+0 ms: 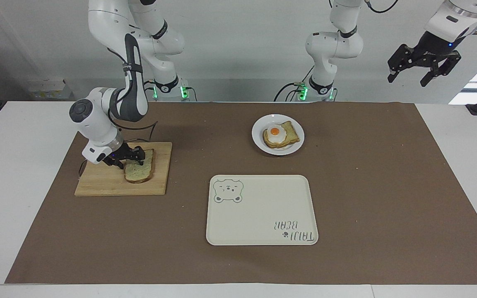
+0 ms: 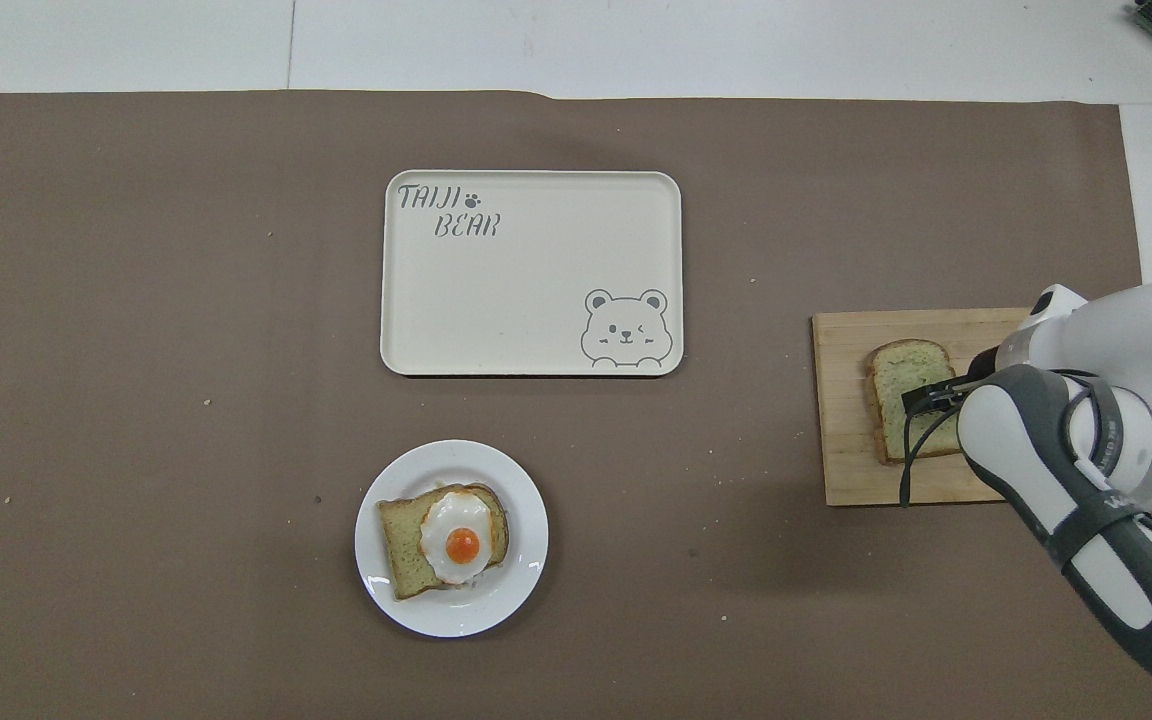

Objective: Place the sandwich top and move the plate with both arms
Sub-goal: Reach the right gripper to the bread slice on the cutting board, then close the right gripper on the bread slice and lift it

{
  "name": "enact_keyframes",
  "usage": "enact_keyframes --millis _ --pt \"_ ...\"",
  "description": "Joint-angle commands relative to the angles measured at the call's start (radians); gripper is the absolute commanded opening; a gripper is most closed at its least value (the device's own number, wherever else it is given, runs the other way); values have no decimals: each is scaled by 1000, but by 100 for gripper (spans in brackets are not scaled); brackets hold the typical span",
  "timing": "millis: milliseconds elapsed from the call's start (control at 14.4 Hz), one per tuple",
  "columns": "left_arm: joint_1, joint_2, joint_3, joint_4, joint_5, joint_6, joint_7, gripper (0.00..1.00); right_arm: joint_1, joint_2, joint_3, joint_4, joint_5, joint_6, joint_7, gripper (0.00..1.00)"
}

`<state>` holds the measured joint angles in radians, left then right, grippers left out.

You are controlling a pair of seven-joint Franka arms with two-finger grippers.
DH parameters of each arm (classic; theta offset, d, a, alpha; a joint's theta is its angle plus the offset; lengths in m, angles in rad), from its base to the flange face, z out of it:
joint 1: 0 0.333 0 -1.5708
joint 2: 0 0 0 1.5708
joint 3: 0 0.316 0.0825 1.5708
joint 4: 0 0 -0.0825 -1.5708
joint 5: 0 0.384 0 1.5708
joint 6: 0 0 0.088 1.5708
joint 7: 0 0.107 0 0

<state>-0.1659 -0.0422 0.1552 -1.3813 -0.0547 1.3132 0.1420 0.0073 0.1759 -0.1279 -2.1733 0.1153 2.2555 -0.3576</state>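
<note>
In the facing view, the right gripper (image 1: 127, 158), black and two-fingered on its white jointed arm, sits low at the middle left of the frame, down at the edge of the pale speckled bread slice with brown crust (image 1: 140, 167). That sandwich top lies flat on a light wooden cutting board (image 1: 110, 182) on the brown-covered worktop (image 1: 367, 198). I cannot tell whether this gripper has closed on the slice or only brackets its edge. At the upper right, the left gripper (image 1: 424, 66) waits high in the air, its fingers spread apart. The small round white plate (image 1: 259, 142), carrying darker toast with a fried egg (image 1: 280, 134), sits upper centre, and the cream rectangular bear-print tray (image 1: 261, 210) lies below it.

In the overhead view, the right gripper (image 2: 931, 398) overlaps the slice (image 2: 901, 400) at the right of the frame; the plate (image 2: 381, 590) is lower centre, well apart.

The likely trouble: soft bread pinched by one edge may droop, tear or slip on lifting, or land askew on the egg.
</note>
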Motion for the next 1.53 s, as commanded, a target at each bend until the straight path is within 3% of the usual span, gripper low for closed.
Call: enact_keyframes --millis 0,1179,1457 --pt "-9 -24 -6 -22 10 -8 -9 100 -12 0 -3 -19 20 19 -20 0" --pt "0 -25 3 -25 10 -11 -7 100 -15 4 -3 6 18 3 -8 0" --pt "0 -25 3 -25 10 -12 -9 100 -12 -12 -3 58 18 -80 -6 0"
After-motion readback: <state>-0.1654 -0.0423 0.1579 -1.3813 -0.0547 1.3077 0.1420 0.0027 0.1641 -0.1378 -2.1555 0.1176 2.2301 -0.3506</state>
